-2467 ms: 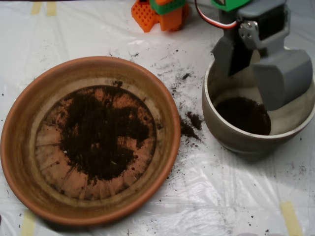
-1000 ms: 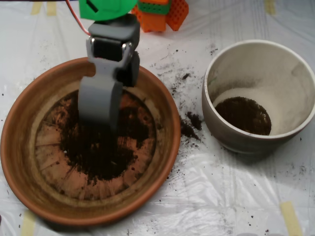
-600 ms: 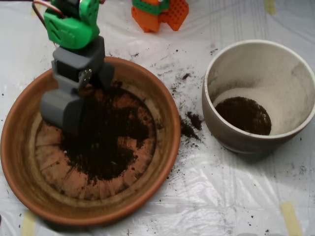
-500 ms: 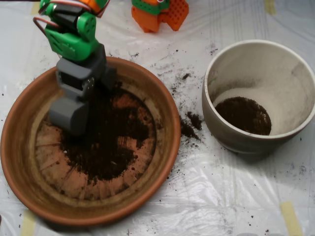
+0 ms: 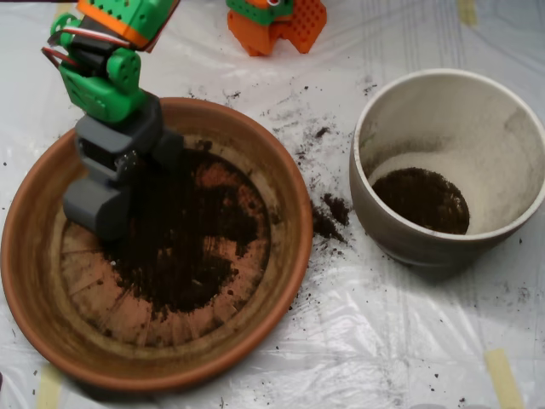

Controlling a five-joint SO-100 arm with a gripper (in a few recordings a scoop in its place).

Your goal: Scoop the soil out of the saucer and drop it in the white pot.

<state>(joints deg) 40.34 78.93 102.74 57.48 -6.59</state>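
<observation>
The terracotta saucer [image 5: 30, 273] lies on the left, with dark soil [image 5: 187, 243] spread over its ridged base. My grey scoop [image 5: 129, 198] is down in the saucer's upper left part. Its two shells stand apart, open. The pale shell [image 5: 95, 206] rests at the soil's left edge and the other shell [image 5: 167, 148] sits by the far wall. The green wrist [image 5: 100, 81] rises above it. The white pot [image 5: 477, 128] stands at the right, well apart from the scoop, holding a small heap of soil [image 5: 421, 200].
Spilled soil [image 5: 328, 217] lies on the plastic sheet between saucer and pot, with finer crumbs [image 5: 311, 136] scattered further back. The orange and green arm base [image 5: 277, 21] stands at the top middle. A tape strip [image 5: 502, 375] marks the sheet at the lower right.
The scoop swung from over the white pot leftward to the saucer, then shifted further left and lowered onto the soil's left edge. The soil heaps look unchanged.
</observation>
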